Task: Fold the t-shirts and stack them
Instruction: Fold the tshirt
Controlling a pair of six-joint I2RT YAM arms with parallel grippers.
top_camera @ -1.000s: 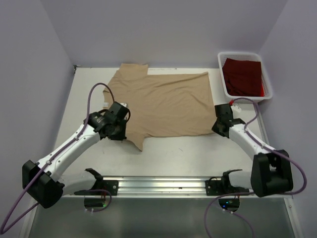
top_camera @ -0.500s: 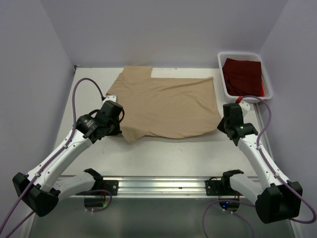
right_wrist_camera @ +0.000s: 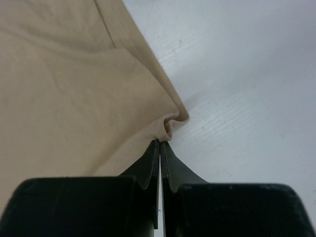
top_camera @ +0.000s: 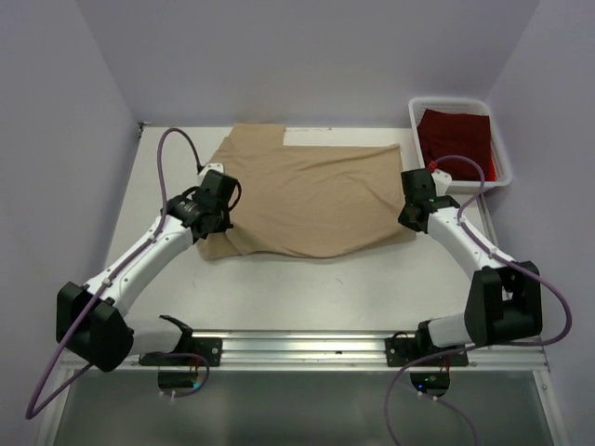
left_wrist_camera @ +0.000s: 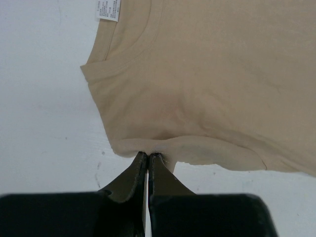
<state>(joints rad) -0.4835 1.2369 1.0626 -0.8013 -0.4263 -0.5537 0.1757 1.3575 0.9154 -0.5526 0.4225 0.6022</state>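
Note:
The tan t-shirt (top_camera: 311, 190) lies spread across the middle of the table, its near part folded over toward the back. Its white neck label (left_wrist_camera: 107, 10) shows in the left wrist view. My left gripper (top_camera: 216, 212) is shut on the shirt's folded edge (left_wrist_camera: 148, 148) at the left. My right gripper (top_camera: 412, 206) is shut on a pinched bit of the shirt's edge (right_wrist_camera: 170, 126) at the right. The dark red t-shirt (top_camera: 456, 144) lies in the white bin (top_camera: 417, 139) at the back right.
The white bin stands at the table's back right corner, just beyond my right arm. A metal rail (top_camera: 307, 346) runs along the near edge between the arm bases. Purple walls close in the table on the left, back and right.
Both grippers have carried the shirt's near edge away from me toward the back, folding the near part over the rest. The near sleeve no longer hangs toward the front.

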